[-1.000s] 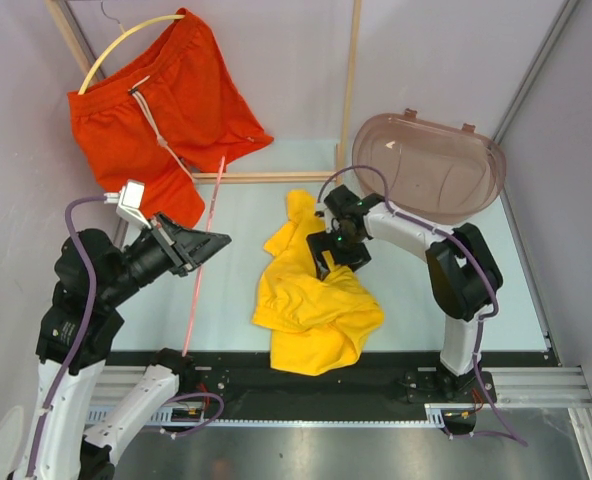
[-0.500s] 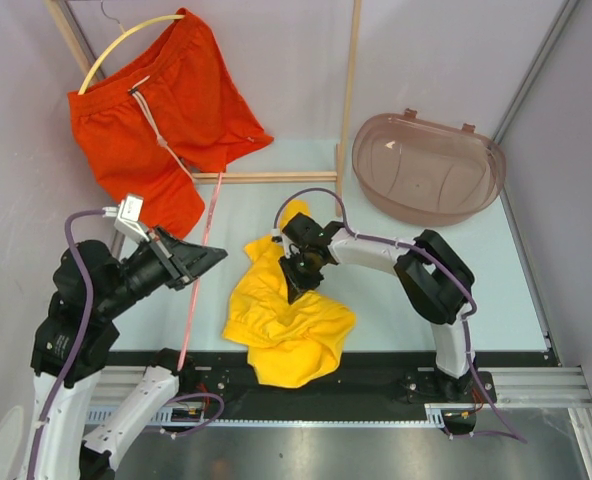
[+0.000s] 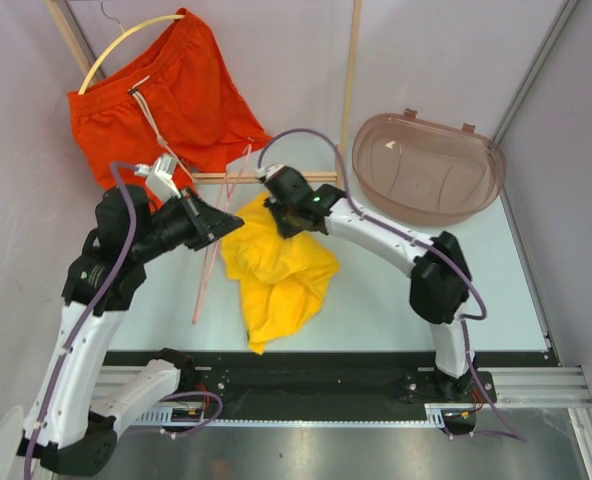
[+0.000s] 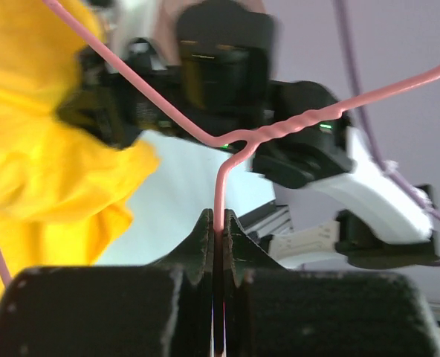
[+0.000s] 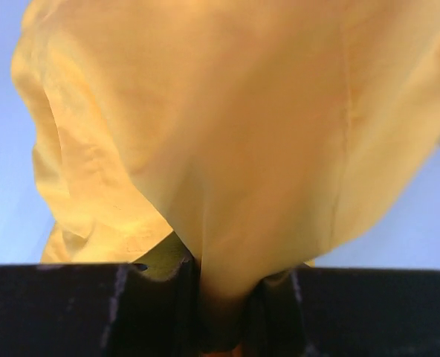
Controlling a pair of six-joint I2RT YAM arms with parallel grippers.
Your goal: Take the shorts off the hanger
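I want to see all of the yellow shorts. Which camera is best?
Top external view: the whole bright yellow cloth shorts show. Right wrist sees only pinched cloth close up; left wrist, a blurry part.

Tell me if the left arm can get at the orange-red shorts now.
Probably not: the left arm has its jaws shut on the pink hanger, though the orange-red shorts lie close beyond.

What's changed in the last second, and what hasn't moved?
The right gripper closed on the yellow shorts and pulled them left and away, toward the pink hanger, which the left gripper carried farther out, still clamped. The orange shorts and brown tub are unchanged.
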